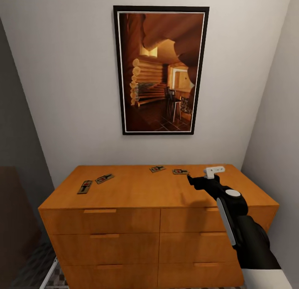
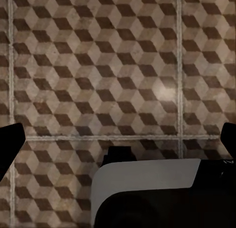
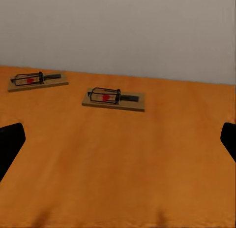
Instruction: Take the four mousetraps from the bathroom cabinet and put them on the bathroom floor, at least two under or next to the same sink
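My right gripper [image 3: 118, 139] hangs with fingers spread wide and empty over the cabinet [image 1: 137, 189]. Four mousetraps [image 1: 180, 171] lie on its top, the nearest just ahead. A framed picture [image 1: 160, 70] hangs above. My left gripper [image 2: 118, 139], fingers also apart, faces the bathroom floor [image 2: 98, 65].

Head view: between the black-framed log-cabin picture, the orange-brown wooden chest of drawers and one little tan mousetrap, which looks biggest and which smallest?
1. Orange-brown wooden chest of drawers
2. Black-framed log-cabin picture, hanging farther back
3. Tan mousetrap, far smallest

Four mousetraps [image 1: 157, 169] atop the cabinet [image 1: 137, 193], two left, two right.
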Available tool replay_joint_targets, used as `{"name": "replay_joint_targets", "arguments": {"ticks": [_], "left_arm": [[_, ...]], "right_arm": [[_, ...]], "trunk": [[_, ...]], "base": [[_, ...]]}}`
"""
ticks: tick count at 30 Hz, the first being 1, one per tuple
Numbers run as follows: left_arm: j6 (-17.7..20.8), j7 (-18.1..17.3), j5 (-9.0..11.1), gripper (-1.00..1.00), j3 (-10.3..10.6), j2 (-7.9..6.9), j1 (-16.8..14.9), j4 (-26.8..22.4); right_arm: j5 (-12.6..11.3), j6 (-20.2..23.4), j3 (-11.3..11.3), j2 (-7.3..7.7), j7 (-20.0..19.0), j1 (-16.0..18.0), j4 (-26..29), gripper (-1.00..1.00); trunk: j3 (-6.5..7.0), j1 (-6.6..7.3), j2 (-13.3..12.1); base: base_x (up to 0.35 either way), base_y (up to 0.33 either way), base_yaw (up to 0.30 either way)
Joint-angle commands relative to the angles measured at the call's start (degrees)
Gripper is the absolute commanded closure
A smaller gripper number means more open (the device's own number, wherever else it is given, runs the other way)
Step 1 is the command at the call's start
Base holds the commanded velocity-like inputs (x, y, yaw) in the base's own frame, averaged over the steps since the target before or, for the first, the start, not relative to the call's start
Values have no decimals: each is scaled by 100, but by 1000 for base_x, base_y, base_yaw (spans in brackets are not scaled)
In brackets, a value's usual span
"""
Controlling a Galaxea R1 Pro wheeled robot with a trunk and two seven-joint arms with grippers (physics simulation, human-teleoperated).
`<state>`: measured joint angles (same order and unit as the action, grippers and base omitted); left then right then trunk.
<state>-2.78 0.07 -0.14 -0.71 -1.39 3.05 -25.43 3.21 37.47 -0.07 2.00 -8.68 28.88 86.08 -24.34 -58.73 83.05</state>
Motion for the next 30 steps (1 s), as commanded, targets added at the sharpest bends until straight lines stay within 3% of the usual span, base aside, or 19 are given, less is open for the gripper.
{"name": "replay_joint_targets", "arguments": {"ticks": [1, 4, 14, 30], "left_arm": [[-10, 1, -2, -100, -11, 0, 2, 26], [-11, 1, -3, -100, -14, -2, 2, 123], [-20, 1, -3, -100, -9, -44, 2, 445], [-153, -7, -3, -100, 7, -91, 2, 586]], "right_arm": [[31, 61, -1, -32, 2, -29, 8, -100], [28, 158, -1, -101, 98, -35, 6, -100], [29, 36, -16, -89, 272, -40, 12, -100], [78, 28, -52, 234, 292, -6, 1, -100]], "trunk": [[-5, 0, 3], [-5, 0, 3], [-5, 0, 3], [-5, 0, 3]], "base": [[0, 0, 0], [0, 0, 0], [0, 0, 0], [0, 0, 0]]}}
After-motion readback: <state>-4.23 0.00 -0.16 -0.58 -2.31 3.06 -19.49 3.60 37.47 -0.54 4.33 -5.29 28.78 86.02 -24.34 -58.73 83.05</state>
